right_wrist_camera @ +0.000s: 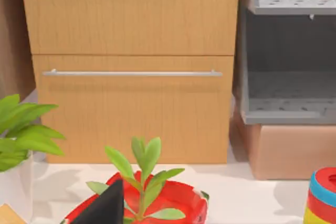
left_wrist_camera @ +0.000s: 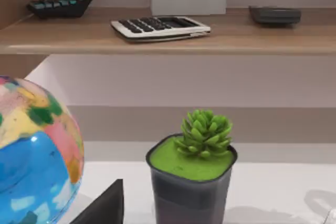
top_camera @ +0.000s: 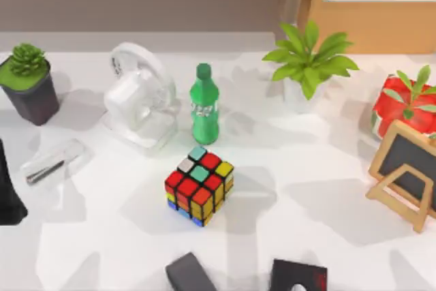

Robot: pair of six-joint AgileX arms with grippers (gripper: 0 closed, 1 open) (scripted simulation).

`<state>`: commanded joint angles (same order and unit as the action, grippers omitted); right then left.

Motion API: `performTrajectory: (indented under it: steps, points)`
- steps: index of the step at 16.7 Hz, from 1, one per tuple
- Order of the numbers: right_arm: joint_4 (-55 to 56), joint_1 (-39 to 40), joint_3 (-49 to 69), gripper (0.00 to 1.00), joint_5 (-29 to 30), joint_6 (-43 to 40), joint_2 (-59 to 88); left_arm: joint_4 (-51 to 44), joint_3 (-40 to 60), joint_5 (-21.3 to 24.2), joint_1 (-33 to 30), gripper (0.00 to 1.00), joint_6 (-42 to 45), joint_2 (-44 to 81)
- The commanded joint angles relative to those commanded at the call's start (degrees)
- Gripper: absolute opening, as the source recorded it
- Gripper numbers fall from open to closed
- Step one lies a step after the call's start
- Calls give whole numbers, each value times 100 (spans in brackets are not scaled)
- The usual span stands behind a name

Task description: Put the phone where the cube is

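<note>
Phone [top_camera: 52,161] appears to be the pale, flat rectangle with a dark band lying at the left of the table [top_camera: 306,236], though it is too faint to be sure. It lies well apart from the cube [top_camera: 199,186], which sits near the middle of the table with its red, yellow, green and white stickers facing up. Just behind the cube stands a green bottle [top_camera: 204,105], upright, and beside that a white fan [top_camera: 138,97]. A dark grey block [top_camera: 189,272] and a black box with a red mark [top_camera: 298,277] lie at the bottom edge. A small succulent in a dark pot [top_camera: 29,84] is at upper left, a leafy plant [top_camera: 310,59] at upper right, and a red pot [top_camera: 402,108] and a little easel chalkboard [top_camera: 406,172] at the right edge. The left arm [top_camera: 8,189] shows dark at the left edge. The left claw [left_wrist_camera: 105,208] faces the succulent and a globe [left_wrist_camera: 31,150]; the right claw [right_wrist_camera: 105,205] faces the red pot and a wooden drawer [right_wrist_camera: 131,103]. Whether either claw is wide or narrow cannot be told.
</note>
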<state>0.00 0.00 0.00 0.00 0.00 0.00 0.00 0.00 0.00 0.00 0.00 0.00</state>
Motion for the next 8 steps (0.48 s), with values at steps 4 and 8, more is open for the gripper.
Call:
performTrajectory:
  steps: [4,8]
  points:
    - [-117,-85,155,100,0,-107,179,0,0,0,0,100,0,0]
    - [-753,-548,999,100,1,-689,1274,0,0,0,0,100,0,0]
